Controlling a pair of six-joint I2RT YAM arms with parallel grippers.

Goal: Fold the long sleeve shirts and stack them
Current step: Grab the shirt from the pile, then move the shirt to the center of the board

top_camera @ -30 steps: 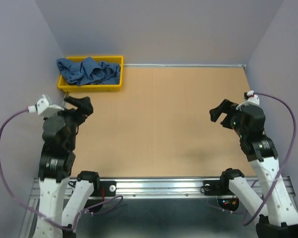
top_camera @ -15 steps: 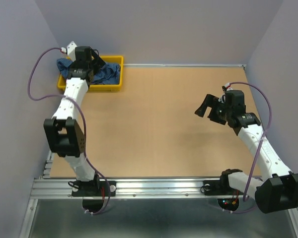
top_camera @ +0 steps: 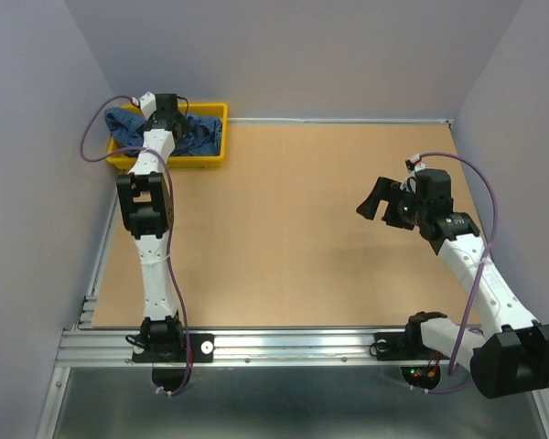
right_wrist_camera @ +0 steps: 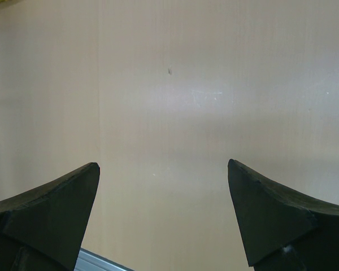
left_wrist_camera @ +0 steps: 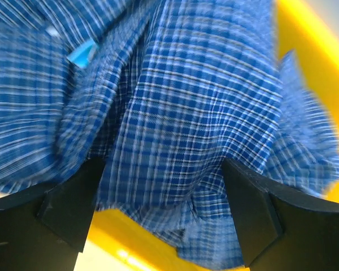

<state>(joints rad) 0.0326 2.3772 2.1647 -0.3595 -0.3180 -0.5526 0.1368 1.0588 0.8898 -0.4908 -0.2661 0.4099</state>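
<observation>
Right tool (right_wrist_camera: 163,164), its 2 fingers (right_wrist_camera: 51,209) spread wide, apparently above tan table (right_wrist_camera: 169,84).

We find the yellow rectangular plastic bin (top_camera: 169,163) at the far left corner of the tan flat board surface (top_camera: 293,229). The blue fine-check soft-cloth shirt (top_camera: 201,137) lies heaped in it. Our left hand (top_camera: 172,119) hangs over the bin, fingers spread either side of a shirt fold. Our right hand (top_camera: 382,203) hovers over the surface's right part, well apart from the bin.
</observation>
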